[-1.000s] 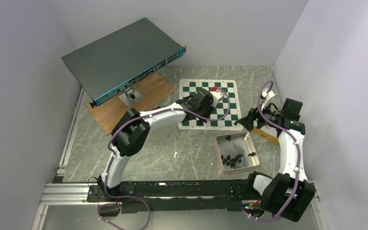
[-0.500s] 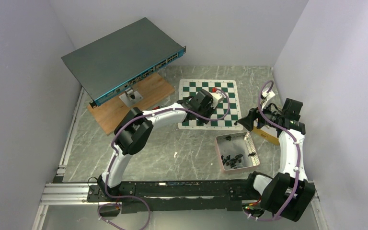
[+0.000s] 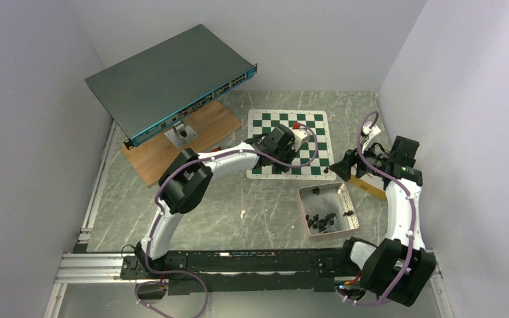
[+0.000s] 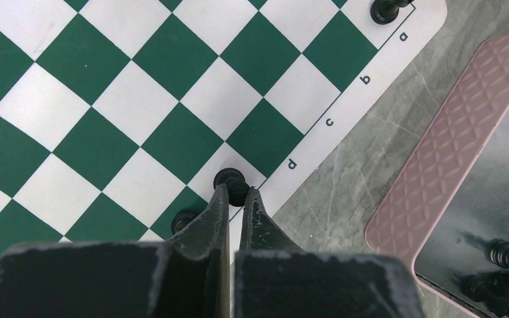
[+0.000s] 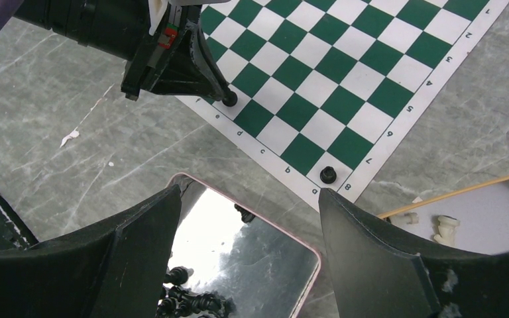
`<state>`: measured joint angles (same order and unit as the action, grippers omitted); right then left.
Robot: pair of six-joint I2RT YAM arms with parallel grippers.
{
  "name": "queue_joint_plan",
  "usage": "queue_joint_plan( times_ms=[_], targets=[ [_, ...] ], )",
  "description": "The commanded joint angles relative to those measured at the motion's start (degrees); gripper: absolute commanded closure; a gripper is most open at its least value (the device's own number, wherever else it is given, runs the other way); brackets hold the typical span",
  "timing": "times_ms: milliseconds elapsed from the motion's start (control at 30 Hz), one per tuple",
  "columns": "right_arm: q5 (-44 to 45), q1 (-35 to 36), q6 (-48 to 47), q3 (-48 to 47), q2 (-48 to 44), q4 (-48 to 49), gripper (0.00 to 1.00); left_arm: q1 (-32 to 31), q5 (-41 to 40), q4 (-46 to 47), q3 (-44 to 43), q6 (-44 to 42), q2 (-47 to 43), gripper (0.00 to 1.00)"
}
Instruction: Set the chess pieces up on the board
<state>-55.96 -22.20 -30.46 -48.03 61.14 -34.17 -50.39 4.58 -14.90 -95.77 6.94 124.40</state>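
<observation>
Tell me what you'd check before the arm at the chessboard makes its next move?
1. Left gripper shut, tips at a chess piece on a white edge square of the board: ok.
2. That piece truly gripped, not just touched: cannot tell.
3. Neighbouring piece clear of that gripper: cannot tell; it sits right beside it, partly hidden.
4. Right gripper open, by the far end of the tray, apart from the left arm: ok.
5. More pieces waiting in the tray: ok.
</observation>
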Motion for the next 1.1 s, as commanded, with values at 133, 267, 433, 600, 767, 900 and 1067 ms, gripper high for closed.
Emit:
queue_joint_plan(
  times_ms=[133,267,433,600,767,900,1067],
  targets=[
    [-1.0,-0.3,-1.0,0.1,-0.2,0.6,0.21,0.3,1.1,-0.4,-2.9,0.4,0.9,1.00],
    [-0.9,-0.4,-1.0,0.1,-0.3,0.6,0.21,0.3,0.7,-0.6,-3.1,0.2,1.2,1.00],
    [-1.0,-0.5,-1.1,0.0,-0.3,0.5,0.21,0.3,0.9,-1.1,-3.5,0.1,1.7,1.00],
    [-1.0,-0.6,-1.1,0.1,-0.3,0.6,0.21,0.3,0.9,-1.4,-3.6,0.0,2.0,1.00],
    [-1.0,-0.6,-1.1,0.1,-0.3,0.5,0.21,0.3,0.8,-1.8,-3.9,-0.1,2.2,1.00],
    [-1.1,-0.6,-1.1,0.0,-0.3,0.5,0.21,0.3,0.8,-2.2,-4.2,-0.1,2.6,0.95],
    [-1.1,-0.7,-1.1,0.0,-0.3,0.4,0.21,0.4,0.7,-2.6,-4.4,0.0,2.9,0.87]
  ],
)
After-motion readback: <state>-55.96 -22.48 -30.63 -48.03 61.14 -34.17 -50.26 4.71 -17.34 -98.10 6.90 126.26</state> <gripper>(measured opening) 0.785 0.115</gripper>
